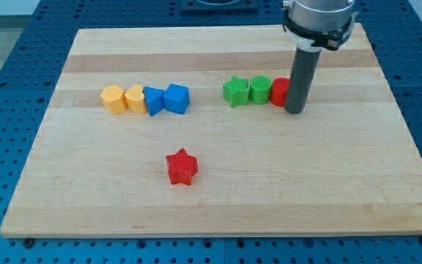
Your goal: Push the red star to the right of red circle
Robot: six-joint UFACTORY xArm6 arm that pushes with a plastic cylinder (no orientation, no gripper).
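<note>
Tip [294, 110] of my rod touches the red circle [278, 92] on its right side; the tool holds nothing. Red star [182, 166] lies well apart from this circle, toward the desk's [343, 191] lower left.

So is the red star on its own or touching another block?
On its own: the red star sits apart, below both rows, far from my tip beside the red circle.
</note>
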